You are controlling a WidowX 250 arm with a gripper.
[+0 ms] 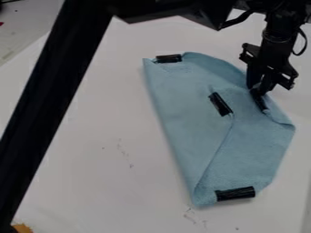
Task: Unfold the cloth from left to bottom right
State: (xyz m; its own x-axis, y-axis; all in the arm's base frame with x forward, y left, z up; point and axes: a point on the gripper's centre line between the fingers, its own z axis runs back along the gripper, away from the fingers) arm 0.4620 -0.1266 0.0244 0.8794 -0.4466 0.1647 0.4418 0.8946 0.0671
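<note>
White work surface (103, 177) across most of the view, with small faint dark marks (125, 152) left of the cloth and below it. Long black bar (52, 102) down the left side, slanting from the top edge to the lower left corner.

Light blue cloth (182, 123), the task's thing: on the work surface, from the middle over to the right, longer than wide, partly folded. Left side nearly straight, slanting from upper left down to a narrow lower end. Top and upper right rounded, with a blunt corner far out on the right. Fold line inside, from near the centre down and left to the lower end, with a layer of cloth to the right of it.

Black robot arm (176, 8) along the top edge. Black gripper (260, 89) at upper right, pointing down over the right part of the cloth. Cannot tell whether apart, together or clamped on anything.

Dark, narrow pieces on the cloth, clip-like, four in all. Bottom piece (236, 193) almost level, on the lower edge. Middle piece (220, 104) tilted, at the upper end of the fold line. Right piece (260, 101) tilted too, just below the gripper; contact unclear. Upper left piece (168, 58) almost level, near the top edge of the cloth.

Orange-brown patch (22, 228) in the lower left corner, partly cut off.
</note>
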